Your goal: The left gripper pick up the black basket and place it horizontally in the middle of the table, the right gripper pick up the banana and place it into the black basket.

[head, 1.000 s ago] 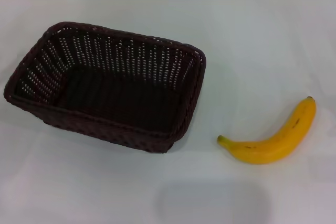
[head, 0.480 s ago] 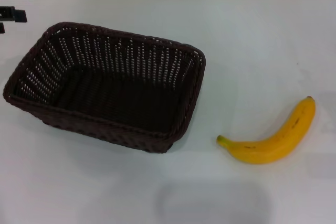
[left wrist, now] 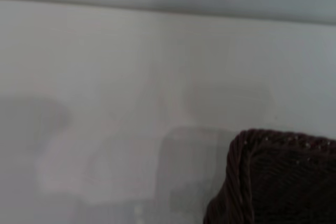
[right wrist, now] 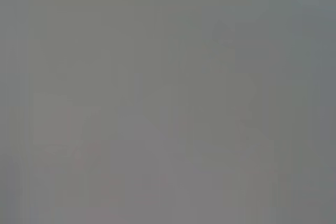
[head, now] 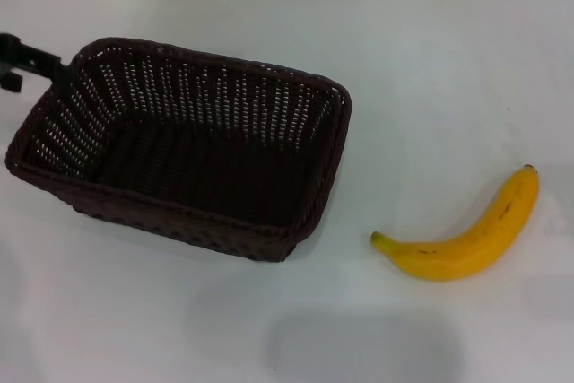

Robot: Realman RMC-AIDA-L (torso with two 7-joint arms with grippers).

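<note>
The black basket (head: 184, 145) stands upright and slanted on the left half of the white table (head: 430, 78). It is empty. My left gripper (head: 40, 65) reaches in from the left edge, right at the basket's far left corner. A corner of the basket's rim shows in the left wrist view (left wrist: 278, 177). The yellow banana (head: 466, 235) lies on the table to the right of the basket, apart from it. My right gripper is out of view, and the right wrist view shows only plain grey.
A soft shadow lies on the table near the front edge (head: 363, 347). The table's far edge runs along the top of the head view.
My left gripper has come in from the left edge and moved right, up to the basket's far left corner. The basket and the banana have stayed where they were.
</note>
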